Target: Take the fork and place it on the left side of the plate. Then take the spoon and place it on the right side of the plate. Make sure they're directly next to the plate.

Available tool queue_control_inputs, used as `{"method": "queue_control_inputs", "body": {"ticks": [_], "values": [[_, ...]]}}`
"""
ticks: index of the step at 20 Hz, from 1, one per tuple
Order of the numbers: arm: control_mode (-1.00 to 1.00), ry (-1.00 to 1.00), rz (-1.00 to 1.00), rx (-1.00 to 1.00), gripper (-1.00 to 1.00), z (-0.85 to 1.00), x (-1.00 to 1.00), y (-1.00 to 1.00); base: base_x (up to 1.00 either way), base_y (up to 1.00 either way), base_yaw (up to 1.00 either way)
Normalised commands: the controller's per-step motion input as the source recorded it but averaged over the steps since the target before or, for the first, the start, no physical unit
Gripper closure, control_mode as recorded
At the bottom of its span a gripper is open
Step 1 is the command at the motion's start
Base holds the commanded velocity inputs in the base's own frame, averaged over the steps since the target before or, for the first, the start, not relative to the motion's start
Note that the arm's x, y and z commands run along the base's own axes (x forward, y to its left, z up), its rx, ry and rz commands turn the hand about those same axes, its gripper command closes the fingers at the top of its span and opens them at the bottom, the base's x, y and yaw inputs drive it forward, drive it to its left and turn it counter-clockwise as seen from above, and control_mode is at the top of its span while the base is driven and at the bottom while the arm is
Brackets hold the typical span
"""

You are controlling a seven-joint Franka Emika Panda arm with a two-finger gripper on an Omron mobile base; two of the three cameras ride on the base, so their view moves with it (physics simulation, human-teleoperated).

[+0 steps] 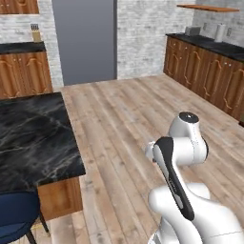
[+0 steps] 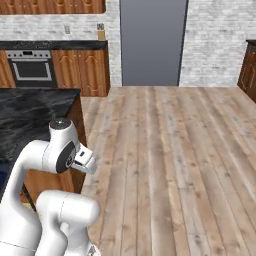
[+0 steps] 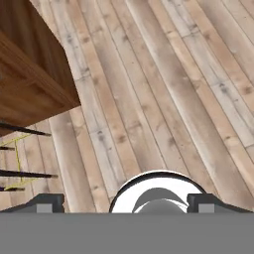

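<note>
The fork, the spoon and the plate are out of view. In the hand view my gripper points down at the plank floor. Its two dark fingertips stand far apart, so it is open with nothing between them. The white arm is folded up close over the base, beside the corner of the black marble island counter.
The island's wooden side is at the hand view's upper left, with thin dark chair legs below it. A blue chair sits by the island. Wooden cabinets line the right wall, and an oven the back left.
</note>
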Motion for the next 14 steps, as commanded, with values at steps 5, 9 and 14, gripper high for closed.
{"method": "queue_control_inputs", "body": {"ticks": [5,9,14], "values": [[1.0,0.0,0.0,0.0,-1.0,0.0,0.0,0.0,0.21,-1.0,-0.1],[1.0,0.0,0.0,0.0,-1.0,0.0,0.0,0.0,0.53,-1.0,-0.08],[1.0,0.0,0.0,0.0,-1.0,0.0,0.0,0.0,0.78,-1.0,-0.05]]}}
